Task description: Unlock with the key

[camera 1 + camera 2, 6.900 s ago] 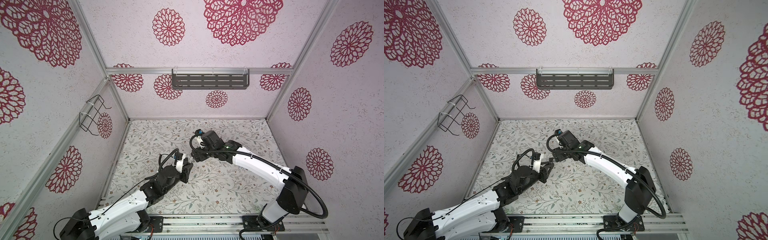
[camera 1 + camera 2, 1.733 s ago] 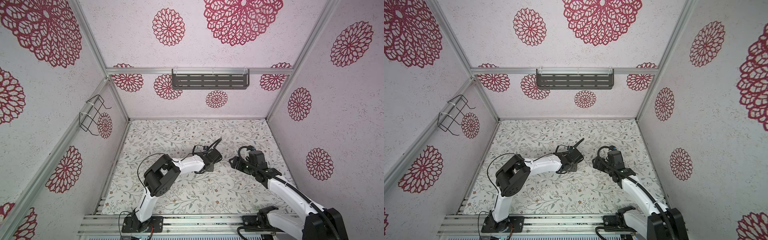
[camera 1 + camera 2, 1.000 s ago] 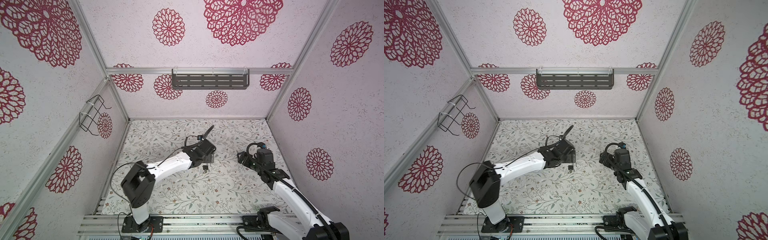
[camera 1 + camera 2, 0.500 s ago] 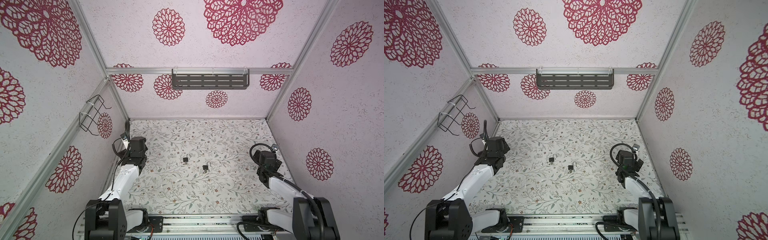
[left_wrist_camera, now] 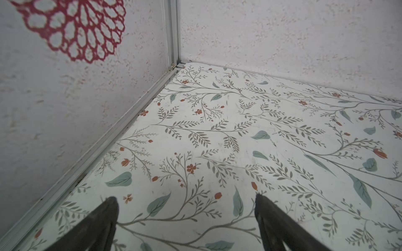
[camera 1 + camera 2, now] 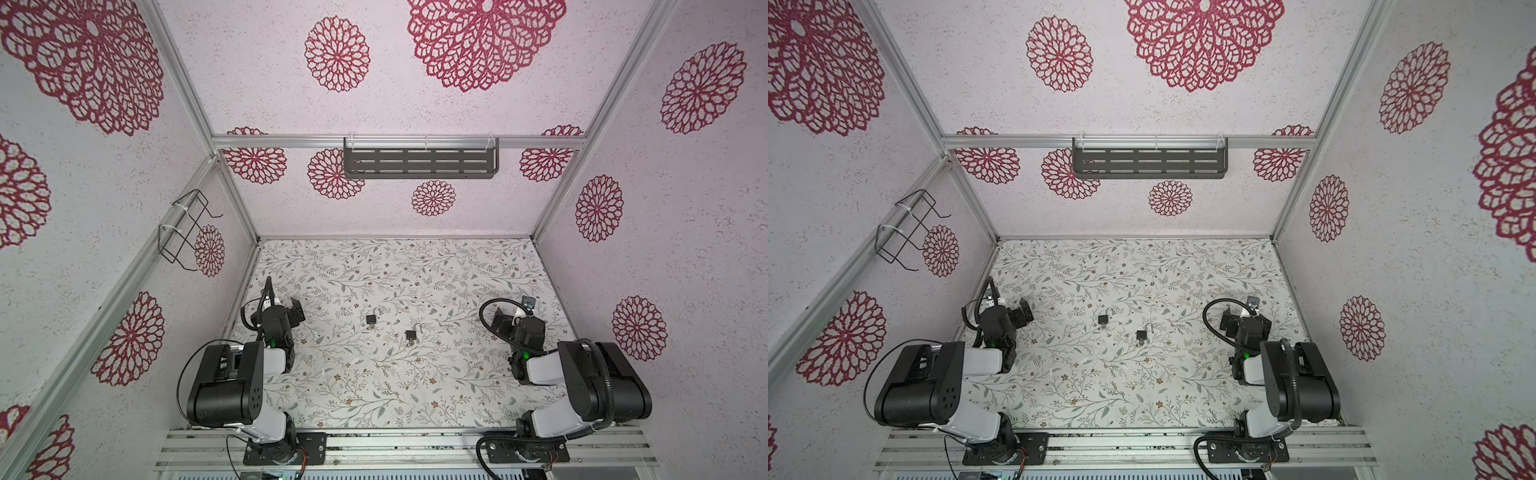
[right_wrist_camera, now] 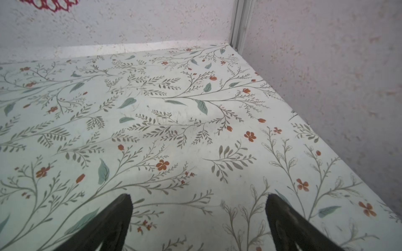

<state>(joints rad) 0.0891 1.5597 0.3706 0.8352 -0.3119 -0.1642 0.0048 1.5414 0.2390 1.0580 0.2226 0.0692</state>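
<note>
Two small black padlocks lie apart on the floral table in both top views, one on the left (image 6: 371, 319) (image 6: 1103, 319) and one on the right (image 6: 411, 335) (image 6: 1140, 335). Each has a silver shackle swung up. A small silvery bit below the right padlock may be the key (image 6: 411, 342); it is too small to be sure. My left gripper (image 6: 296, 309) (image 5: 185, 200) rests folded back near the left wall, open and empty. My right gripper (image 6: 500, 322) (image 7: 198, 197) sits near the right wall, open and empty. Neither wrist view shows the padlocks.
A dark slotted shelf (image 6: 419, 163) hangs on the back wall and a wire rack (image 6: 187, 228) on the left wall. Patterned walls close in three sides. Both arm bases (image 6: 282, 449) stand on the front rail.
Both arms have pulled away from the middle of the table and folded back to their sides. The two padlocks now lie alone on the table, and both grippers stand open.
</note>
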